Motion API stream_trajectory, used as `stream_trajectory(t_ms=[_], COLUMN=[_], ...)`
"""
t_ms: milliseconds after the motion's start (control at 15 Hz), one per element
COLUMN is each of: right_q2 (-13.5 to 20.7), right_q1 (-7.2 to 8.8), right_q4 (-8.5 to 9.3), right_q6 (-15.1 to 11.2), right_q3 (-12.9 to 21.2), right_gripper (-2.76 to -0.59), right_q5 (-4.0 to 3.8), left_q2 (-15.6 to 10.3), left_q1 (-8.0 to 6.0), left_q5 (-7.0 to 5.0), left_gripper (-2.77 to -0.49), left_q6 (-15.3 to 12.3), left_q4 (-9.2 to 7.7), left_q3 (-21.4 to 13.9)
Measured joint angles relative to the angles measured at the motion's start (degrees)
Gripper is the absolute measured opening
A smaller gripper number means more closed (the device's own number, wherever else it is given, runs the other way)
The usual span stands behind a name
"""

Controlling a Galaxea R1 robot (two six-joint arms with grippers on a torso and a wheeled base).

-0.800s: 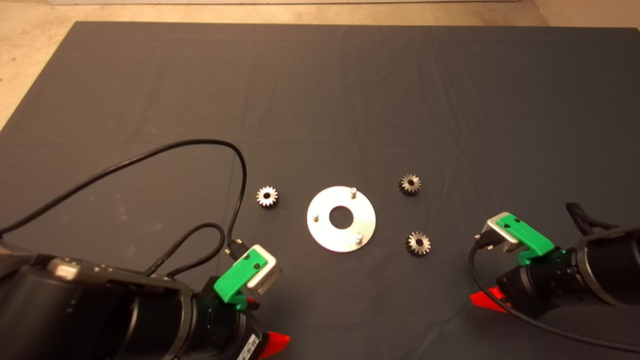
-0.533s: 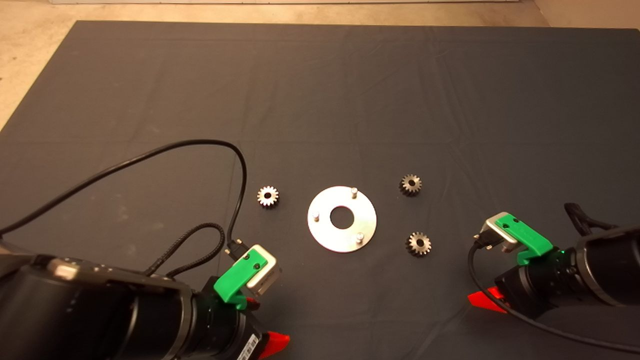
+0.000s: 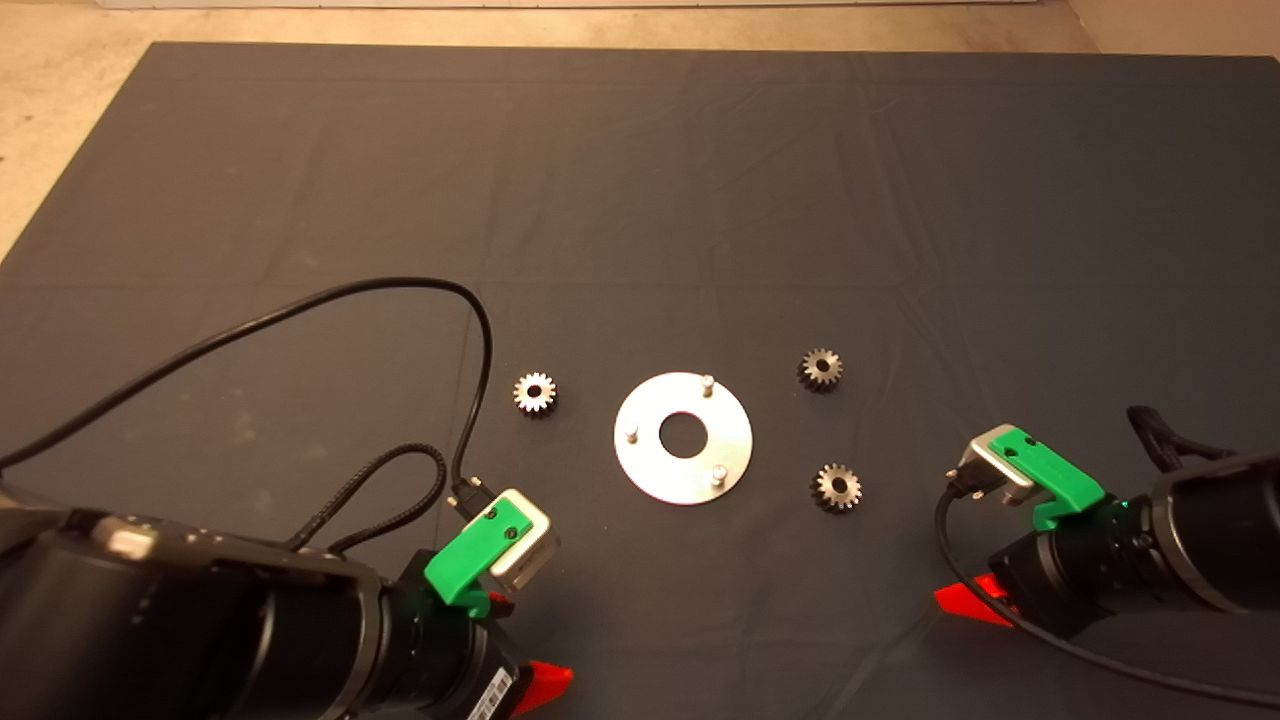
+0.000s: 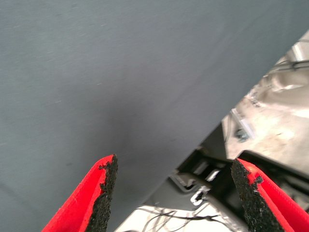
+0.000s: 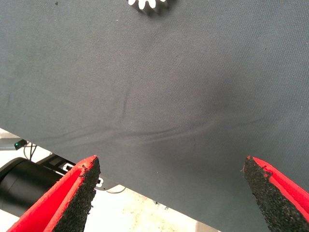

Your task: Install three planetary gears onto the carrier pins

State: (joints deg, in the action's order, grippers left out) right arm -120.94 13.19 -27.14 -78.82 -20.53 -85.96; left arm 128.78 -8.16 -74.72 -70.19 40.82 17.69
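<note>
Both grippers, left (image 4: 174, 198) and right (image 5: 169, 193), sit spread wide and empty. Nearest gear (image 3: 838, 487) lies ahead of the right one, just beside the pinned disc (image 3: 683, 437). These gears are tiny, so an off-centre pinch would probably flick one away across the mat.

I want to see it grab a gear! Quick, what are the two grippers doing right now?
Left gripper: open, holding nothing, over the mat's near edge.
Right gripper: open, holding nothing, near a gear.

Bare mat (image 3: 640, 200) is lying open beyond the disc (image 3: 683, 438). Three gears (image 3: 534, 392) are sitting apart around it, leaving gaps. A black cable (image 3: 300, 315) is looping over the mat's left side.
</note>
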Motion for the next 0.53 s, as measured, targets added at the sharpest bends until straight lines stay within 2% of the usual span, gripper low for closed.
stream_trajectory(t_ms=[67,133,200,267,400,533], right_q2=[-0.02,-0.02,-0.06,-0.09,-0.36,-1.87], right_q1=[0.0,0.0,-0.02,-0.02,-0.36,-0.35], right_q4=[-0.01,-0.01,-0.01,-0.01,-0.01,-0.03], right_q6=[0.35,0.38,0.38,0.39,0.38,0.38], right_q3=[0.0,0.0,0.02,0.02,0.02,0.02], right_gripper=[-1.15,-1.15,-1.15,-1.15,-1.15,-1.15], right_q5=[0.58,0.65,1.73,1.72,1.72,1.69], left_q2=[-0.22,-0.42,-0.89,-1.53,-3.45,-5.19], left_q1=[-0.39,-1.01,-1.75,-2.59,-5.1,-8.11], left_q5=[-0.87,-1.52,-1.72,-1.81,-2.05,-2.24], left_gripper=[-1.63,-1.63,-1.63,-1.63,-1.63,-1.63], left_q6=[1.43,3.87,6.64,8.64,12.16,14.62], left_q4=[-0.05,-0.1,-0.59,-1.74,-5.35,-7.24], left_q3=[0.0,0.02,0.09,0.35,1.44,3.52])
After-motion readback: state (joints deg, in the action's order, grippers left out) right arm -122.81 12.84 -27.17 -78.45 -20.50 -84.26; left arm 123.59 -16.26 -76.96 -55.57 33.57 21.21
